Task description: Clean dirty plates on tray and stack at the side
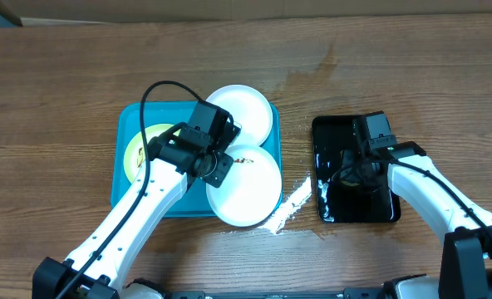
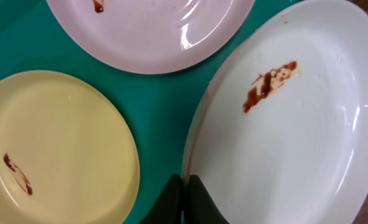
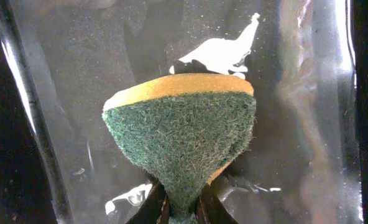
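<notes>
Plates [image 1: 246, 112] need scrubbing: carry the sponge [image 3: 181, 137] clamped in your right gripper [image 3: 183, 208] toward nine o'clock; your left gripper [image 2: 185, 196] pinches the white plate [image 2: 296, 137] steady by its rim.

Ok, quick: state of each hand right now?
Left hand: closed, apparently pinching the rim of the white plate.
Right hand: closed on the green sponge.
</notes>
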Available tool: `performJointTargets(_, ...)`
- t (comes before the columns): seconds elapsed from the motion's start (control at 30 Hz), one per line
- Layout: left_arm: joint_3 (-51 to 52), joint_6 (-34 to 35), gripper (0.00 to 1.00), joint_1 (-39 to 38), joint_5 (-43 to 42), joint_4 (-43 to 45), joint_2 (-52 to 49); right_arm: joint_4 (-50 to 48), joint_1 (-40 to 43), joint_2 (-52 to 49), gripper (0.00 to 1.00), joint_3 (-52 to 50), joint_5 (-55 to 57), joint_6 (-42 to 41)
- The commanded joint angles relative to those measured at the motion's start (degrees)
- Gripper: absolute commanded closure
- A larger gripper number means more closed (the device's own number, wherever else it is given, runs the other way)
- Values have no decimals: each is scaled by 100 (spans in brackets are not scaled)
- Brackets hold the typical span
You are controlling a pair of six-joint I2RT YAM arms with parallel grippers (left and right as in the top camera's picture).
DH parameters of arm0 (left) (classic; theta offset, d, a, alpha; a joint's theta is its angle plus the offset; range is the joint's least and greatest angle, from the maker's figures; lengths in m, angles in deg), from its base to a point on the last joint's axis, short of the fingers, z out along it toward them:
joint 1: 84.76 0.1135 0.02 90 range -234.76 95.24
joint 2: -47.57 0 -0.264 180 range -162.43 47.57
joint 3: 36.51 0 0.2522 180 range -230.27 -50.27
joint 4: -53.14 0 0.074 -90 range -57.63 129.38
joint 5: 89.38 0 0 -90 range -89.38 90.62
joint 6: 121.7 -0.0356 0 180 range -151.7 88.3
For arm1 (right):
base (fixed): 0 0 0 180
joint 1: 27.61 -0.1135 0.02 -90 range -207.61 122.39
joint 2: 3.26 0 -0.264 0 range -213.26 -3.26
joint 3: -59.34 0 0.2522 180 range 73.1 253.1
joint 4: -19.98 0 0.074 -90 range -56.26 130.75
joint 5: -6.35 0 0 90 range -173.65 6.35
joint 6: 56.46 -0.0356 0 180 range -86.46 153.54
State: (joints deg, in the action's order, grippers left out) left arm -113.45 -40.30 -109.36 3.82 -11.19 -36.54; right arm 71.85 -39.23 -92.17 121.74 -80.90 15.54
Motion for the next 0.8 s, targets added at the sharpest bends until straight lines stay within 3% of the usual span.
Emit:
performJointTargets(0.0,-105,-1027,94,22,24,26,-258,-52,13,-20,89,170,-28,-7)
performJointTargets(0.17,-105,-1368,89,22,39,258,-590,-57,13,-20,87,170,-28,-4)
performJointTargets(0.27,-105,-1366,60,22,37,426,-704,-57,13,-20,86,170,-28,-4)
performJointTargets(0.33,-105,-1294,30,22,31,570,-717,-72,13,-20,83,168,-28,-4)
performJointTargets(0.37,-109,-1147,26,22,28,658,-717,-76,13,-20,83,168,-28,-4)
performJointTargets(0.47,-249,-225,24,35,-103,654,-667,-76,13,-20,82,170,-26,-4)
performJointTargets(0.63,-667,1276,20,68,-1692,-507,-557,-76,13,-20,80,168,-26,-4)
performJointTargets(0.77,-557,2551,20,55,-1657,-1436,-557,-74,13,-20,79,168,-26,-2)
